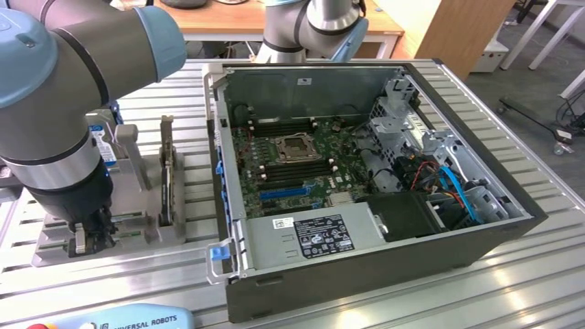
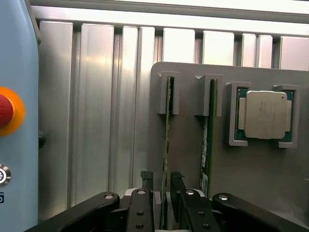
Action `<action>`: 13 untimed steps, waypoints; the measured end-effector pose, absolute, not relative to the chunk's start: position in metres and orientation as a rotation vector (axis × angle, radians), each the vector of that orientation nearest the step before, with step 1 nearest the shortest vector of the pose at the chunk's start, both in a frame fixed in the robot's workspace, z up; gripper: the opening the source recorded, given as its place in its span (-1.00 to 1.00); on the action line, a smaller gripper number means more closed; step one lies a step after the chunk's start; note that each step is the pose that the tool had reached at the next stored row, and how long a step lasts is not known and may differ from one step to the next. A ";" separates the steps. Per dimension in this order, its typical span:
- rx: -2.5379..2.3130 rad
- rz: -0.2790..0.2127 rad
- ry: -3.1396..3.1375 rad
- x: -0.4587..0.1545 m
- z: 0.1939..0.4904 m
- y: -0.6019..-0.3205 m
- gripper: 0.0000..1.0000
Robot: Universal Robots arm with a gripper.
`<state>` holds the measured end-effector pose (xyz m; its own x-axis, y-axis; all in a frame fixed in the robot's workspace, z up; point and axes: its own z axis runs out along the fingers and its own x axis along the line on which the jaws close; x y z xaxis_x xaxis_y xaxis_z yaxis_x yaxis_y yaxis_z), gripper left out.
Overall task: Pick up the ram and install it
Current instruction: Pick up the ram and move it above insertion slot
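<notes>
In the wrist view the ram stands on edge in a slot of the grey holder, seen as a thin green strip. My gripper sits low over it, one black finger off each face of the stick, still partly open around it. The ram still rests in its slot. A second stick like it stands in the neighbouring slot. In the exterior view my gripper reaches down into the holder on the left, beside the open computer case. The motherboard's memory slots lie inside the case.
A square silver processor chip lies in a pocket of the holder. A dark expansion card stands upright in it. A blue teach pendant with a red stop button lies close by on the ribbed aluminium table.
</notes>
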<state>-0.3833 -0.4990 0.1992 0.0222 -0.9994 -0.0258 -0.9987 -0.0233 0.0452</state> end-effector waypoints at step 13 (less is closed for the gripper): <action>2.236 -0.078 -2.185 -0.383 0.199 -0.497 -0.43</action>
